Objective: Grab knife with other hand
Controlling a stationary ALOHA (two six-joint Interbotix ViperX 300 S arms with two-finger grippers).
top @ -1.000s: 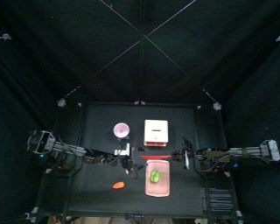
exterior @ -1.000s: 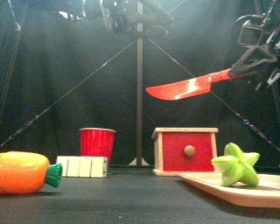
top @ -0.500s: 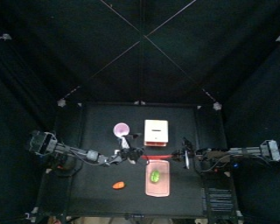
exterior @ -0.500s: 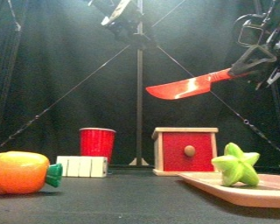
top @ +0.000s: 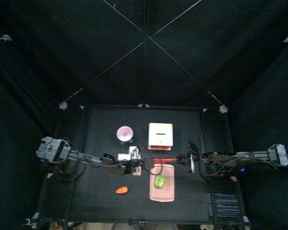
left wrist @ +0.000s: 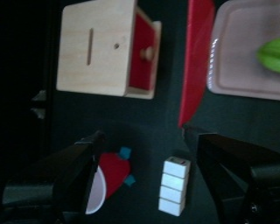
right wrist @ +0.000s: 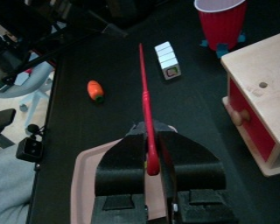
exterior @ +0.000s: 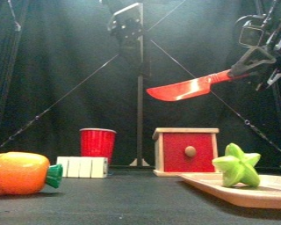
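left gripper (exterior: 126, 19) swung nearer | knife (exterior: 192, 86) level, tip toward it

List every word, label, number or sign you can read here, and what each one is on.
None: no readable text shows in any view.
The red cup, wooden box, red knife, carrot, green star and pink tray show no print.
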